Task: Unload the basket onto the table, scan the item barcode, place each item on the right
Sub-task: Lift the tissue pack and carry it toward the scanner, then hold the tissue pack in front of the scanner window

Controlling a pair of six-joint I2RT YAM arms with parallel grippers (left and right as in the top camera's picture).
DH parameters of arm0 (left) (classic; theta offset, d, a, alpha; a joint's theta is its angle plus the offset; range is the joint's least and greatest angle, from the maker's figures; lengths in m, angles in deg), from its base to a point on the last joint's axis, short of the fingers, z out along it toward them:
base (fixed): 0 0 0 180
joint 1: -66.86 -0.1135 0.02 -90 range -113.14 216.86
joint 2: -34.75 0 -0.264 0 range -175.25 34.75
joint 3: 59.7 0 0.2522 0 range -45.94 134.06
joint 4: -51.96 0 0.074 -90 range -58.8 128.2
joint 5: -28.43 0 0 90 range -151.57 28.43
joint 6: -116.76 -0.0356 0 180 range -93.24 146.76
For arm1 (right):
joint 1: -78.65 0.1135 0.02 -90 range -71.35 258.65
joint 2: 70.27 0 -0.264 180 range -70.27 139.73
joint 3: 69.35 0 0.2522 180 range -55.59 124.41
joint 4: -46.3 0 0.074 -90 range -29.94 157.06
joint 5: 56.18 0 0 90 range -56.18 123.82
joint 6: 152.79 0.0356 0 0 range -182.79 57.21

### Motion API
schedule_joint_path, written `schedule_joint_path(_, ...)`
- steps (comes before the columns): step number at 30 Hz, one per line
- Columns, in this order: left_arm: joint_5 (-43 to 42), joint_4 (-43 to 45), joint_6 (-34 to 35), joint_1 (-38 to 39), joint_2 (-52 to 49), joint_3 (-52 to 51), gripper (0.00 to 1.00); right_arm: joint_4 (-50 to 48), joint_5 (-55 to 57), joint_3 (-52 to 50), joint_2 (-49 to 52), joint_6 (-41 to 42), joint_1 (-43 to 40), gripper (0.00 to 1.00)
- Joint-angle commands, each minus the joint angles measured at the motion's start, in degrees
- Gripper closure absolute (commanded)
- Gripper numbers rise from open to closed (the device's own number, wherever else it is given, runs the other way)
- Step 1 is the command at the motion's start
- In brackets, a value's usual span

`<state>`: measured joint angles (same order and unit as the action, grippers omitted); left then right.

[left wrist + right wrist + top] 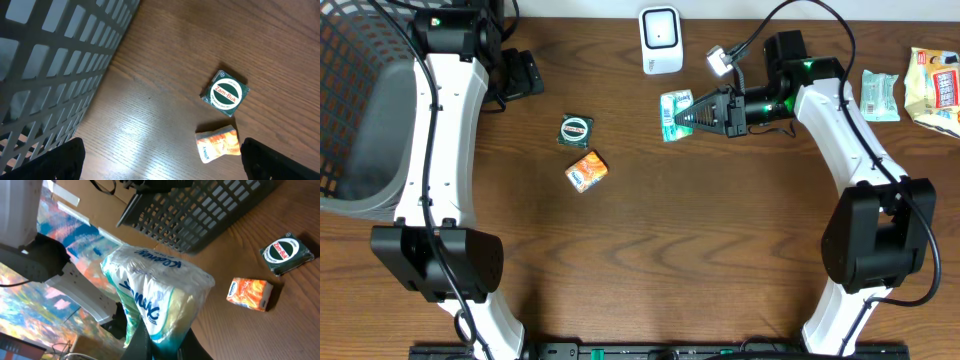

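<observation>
White tissue pack clamped in right tool.

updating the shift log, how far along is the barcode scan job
Done: the white-and-blue plastic tissue pack is off the brown wooden table, pinched in the right fingers. In hand: it is held near the white box-shaped scanner. Left: apparently showing its barcode; the green square tin and orange packet lie untouched.

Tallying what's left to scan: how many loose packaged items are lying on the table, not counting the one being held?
4: the green Zam-Buk tin and orange packet left of centre; a teal pack and a red-and-cream pack at the right edge, where more may be cropped.
</observation>
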<state>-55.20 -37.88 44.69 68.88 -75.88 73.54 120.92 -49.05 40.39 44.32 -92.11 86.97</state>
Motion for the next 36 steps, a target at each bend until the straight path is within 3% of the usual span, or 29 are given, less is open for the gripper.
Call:
schedule_joint_path(1, 0.7, -0.2, -0.5, -0.1, -0.6, -0.3, 0.03, 0.0, -0.2, 0.9, -0.7, -1.2, 0.4, 0.99)
schedule_joint_path(15, 0.7, -0.2, -0.5, -0.1, -0.6, -0.3, 0.02, 0.0, -0.1, 0.9, -0.7, -1.2, 0.7, 0.99)
schedule_joint_path(19, 0.7, -0.2, -0.5, -0.1, -0.6, -0.3, 0.02, 0.0, 4.3, 0.9, -0.7, -0.9, 1.2, 0.99)
schedule_joint_path(23, 0.7, -0.2, -0.5, -0.1, -0.6, -0.3, 0.02, -2.3, 24.0, 0.9, -0.7, 8.3, 3.3, 0.99)
schedule_joint_path(24, 0.7, -0.2, -0.5, -0.1, -0.6, -0.3, 0.02, -3.3, 32.8, 0.9, -0.7, 12.5, 4.2, 0.99)
schedule_joint_path(25, 0.7, -0.2, -0.5, -0.1, -0.6, -0.3, 0.03, -5.0, 54.0, 0.9, -0.4, 23.3, 6.3, 0.99)
schedule_joint_path(27, 0.7, -0.2, -0.5, -0.1, -0.6, -0.3, 0.03, -6.1, 69.7, 0.9, -0.1, 30.2, 8.5, 0.99)
schedule_joint_path(32, 0.7, -0.2, -0.5, -0.1, -0.6, -0.3, 0.02, -13.9, 83.3, 0.9, -0.1, 29.2, 11.3, 0.99)
schedule_joint_path(36, 0.7, -0.2, -0.5, -0.1, -0.6, -0.3, 0.02, -24.3, 85.6, 1.8, -0.1, 24.5, 11.4, 0.99)
